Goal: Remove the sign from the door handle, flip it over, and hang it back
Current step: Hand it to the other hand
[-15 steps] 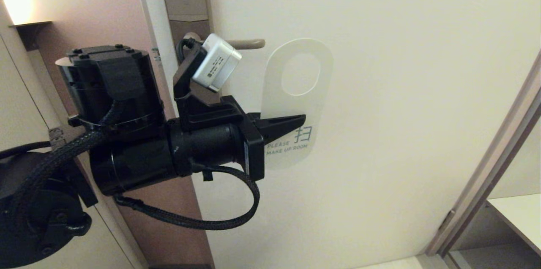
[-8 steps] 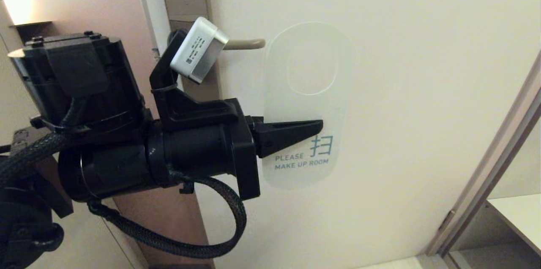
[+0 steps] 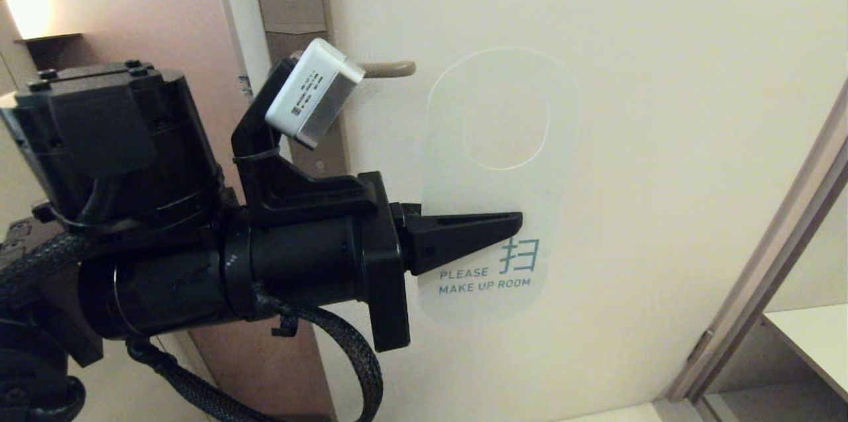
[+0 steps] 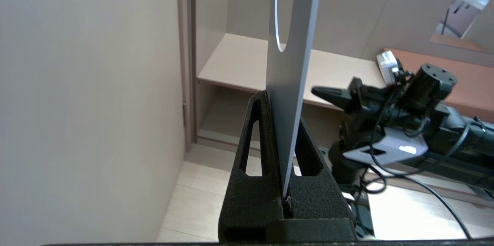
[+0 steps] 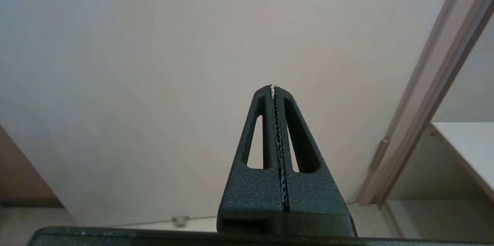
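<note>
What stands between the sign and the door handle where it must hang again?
Nothing visible: the sign, clamped in the left gripper, hangs beside the door handle, past its free end, with only bare door between them.

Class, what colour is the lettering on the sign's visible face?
Teal, on the white sign; clearest in the head view.

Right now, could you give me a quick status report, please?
Left pincer shut on the sign, off the door handle, white face showing. Right pincer shut, empty. Nothing in the way.
</note>
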Tool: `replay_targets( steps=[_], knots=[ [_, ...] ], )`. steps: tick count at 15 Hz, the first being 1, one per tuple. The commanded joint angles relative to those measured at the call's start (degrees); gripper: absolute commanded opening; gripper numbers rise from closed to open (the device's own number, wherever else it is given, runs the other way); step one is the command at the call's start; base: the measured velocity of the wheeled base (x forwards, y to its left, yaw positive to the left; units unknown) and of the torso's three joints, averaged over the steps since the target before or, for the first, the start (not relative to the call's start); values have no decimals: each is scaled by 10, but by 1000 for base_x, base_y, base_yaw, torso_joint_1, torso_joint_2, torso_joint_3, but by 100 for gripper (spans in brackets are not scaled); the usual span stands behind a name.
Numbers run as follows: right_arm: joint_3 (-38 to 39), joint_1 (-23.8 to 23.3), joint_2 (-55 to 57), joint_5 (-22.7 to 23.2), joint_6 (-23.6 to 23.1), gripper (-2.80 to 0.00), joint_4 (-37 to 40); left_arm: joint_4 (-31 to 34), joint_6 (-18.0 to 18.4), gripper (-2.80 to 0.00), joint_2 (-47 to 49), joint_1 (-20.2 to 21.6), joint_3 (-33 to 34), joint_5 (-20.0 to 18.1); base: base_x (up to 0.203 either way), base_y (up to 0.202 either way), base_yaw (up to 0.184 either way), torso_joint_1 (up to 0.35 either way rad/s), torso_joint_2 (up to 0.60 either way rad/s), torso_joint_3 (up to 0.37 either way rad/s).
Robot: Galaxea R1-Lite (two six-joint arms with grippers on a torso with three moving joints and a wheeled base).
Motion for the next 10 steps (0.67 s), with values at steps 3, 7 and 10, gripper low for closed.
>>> replay_targets(
  steps=[3, 7, 10],
  knots=[
    [0, 0, 0, 4, -16, -280, 0, -5, -1, -280, 9, 5, 19, -35, 0, 0, 0, 0, 0, 0],
    [0, 1, 0, 5, -20, -280, 0, -98, 3, -280, 91, 44, 17, -74, 0, 0, 0, 0, 0, 0],
    [-2, 0, 0, 4, -23, -280, 3, -192, -1, -280, 158, 75, 13, -163, 0, 0, 0, 0, 0, 0]
  ],
)
